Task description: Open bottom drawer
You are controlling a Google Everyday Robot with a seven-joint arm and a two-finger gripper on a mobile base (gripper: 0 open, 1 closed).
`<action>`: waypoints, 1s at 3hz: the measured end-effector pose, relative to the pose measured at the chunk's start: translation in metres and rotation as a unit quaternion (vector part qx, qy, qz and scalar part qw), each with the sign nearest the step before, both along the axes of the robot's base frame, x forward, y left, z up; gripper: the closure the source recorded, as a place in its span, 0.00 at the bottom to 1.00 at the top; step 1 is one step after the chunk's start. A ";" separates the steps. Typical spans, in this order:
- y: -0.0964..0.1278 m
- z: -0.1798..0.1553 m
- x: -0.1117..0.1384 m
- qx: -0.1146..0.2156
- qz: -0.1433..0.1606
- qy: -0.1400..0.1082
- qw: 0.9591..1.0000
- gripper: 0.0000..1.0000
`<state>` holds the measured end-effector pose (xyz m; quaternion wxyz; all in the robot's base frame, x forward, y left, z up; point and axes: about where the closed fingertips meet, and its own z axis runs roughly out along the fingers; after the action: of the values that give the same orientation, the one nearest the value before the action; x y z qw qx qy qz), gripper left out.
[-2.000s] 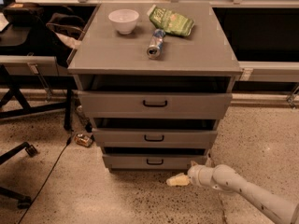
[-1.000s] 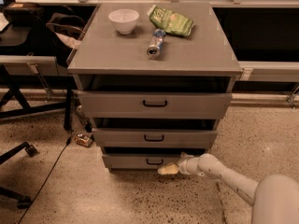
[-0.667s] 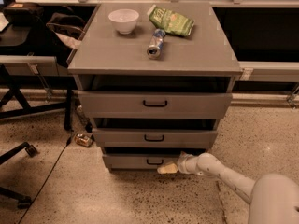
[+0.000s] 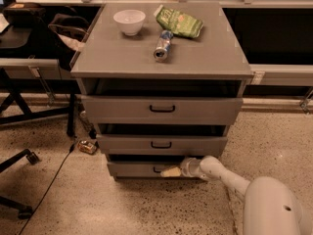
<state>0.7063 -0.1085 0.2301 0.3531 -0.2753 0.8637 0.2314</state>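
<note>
The bottom drawer (image 4: 134, 169) is found at the foot of the grey cabinet (image 4: 230, 58), just above the speckled floor (image 4: 146, 209), with a dark gap seen above its flat front. Its small black handle (image 4: 157, 170) is approached from the right by the gripper (image 4: 171, 171), whose pale tip is placed at the drawer front just beside the handle. Whether it is spread, pressed together or pinching the handle cannot be told. The white arm (image 4: 227, 176) is stretched in from the lower right. Above are stacked the middle drawer (image 4: 195, 146) and the top drawer (image 4: 205, 110). On the cabinet top a white bowl (image 4: 129, 21), a can (image 4: 163, 45) on its side and a green bag (image 4: 179, 21) are set.
</note>
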 end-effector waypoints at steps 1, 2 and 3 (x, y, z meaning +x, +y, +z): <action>0.000 0.000 0.000 0.000 0.000 0.000 1.000 0.00; 0.000 0.000 0.000 0.000 0.000 0.000 1.000 0.19; 0.000 0.000 0.000 0.000 0.000 0.000 1.000 0.42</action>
<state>0.7063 -0.1084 0.2301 0.3530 -0.2753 0.8637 0.2315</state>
